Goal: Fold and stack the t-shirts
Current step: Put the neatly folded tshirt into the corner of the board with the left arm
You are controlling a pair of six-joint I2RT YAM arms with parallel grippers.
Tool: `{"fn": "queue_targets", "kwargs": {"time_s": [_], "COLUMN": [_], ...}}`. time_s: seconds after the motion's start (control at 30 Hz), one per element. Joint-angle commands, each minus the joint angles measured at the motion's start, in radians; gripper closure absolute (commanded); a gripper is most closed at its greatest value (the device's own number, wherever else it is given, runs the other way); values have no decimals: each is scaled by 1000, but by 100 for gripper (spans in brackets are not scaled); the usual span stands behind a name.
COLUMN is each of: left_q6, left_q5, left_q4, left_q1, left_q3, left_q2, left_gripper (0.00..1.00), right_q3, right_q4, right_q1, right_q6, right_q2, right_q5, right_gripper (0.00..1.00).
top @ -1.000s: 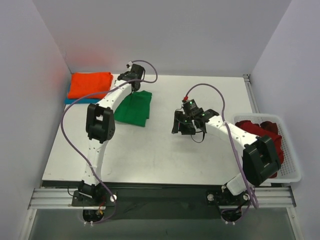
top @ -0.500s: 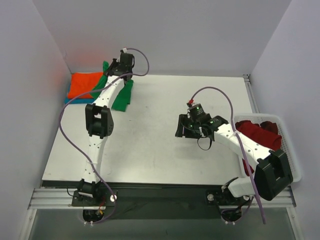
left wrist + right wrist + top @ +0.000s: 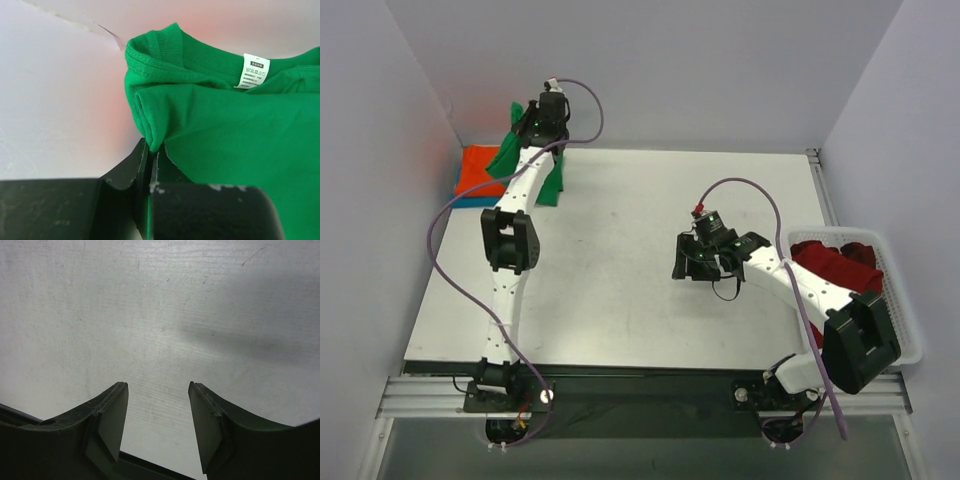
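The right gripper [image 3: 158, 390] hangs spread and empty over the white tabletop [image 3: 620, 300], barely shifted. Farther back, the left gripper [image 3: 150, 150], pinching a fold of the bright green cotton t-shirt [image 3: 235, 130], has carried it leftward to the edge of the folded orange t-shirt [image 3: 470, 170]

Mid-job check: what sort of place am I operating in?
Likely a lab test cell: a white tabletop boxed in by plain grey walls, with a metal mounting rail along its near edge.
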Motion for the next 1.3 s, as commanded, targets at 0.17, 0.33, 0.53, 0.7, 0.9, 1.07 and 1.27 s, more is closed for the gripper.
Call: {"fn": "queue_targets", "kwargs": {"time_s": [0.17,0.33,0.53,0.7,0.9,1.07,1.27], "left_q6": [24,-16,-72,-109,-168,-250,-330], "left_q5": [99,168,278,340,415,505,532], "left_q4": [115,89,52,36,20,21,75], "left_q1": [54,90,149,187,256,322,362], "left_q3": [97,110,113,111,110,78,44], "left_q2": [-35,-48,-75,-83,-75,-48,-5], "left_gripper": [100,100,100,100,100,100,61], "right_q3": [37,53,76,96,109,114,114], "right_q4": [-32,-33,-36,-38,-38,-38,-38], "right_q1": [9,7,7,9,7,7,9], "right_q6": [-21,-24,-40,-43,-49,-52,-58], "right_q2": [52,91,120,154,186,201,210], "right_q5": [39,34,48,39,37,33,28], "right_gripper": [48,48,48,48,48,48,48]}}
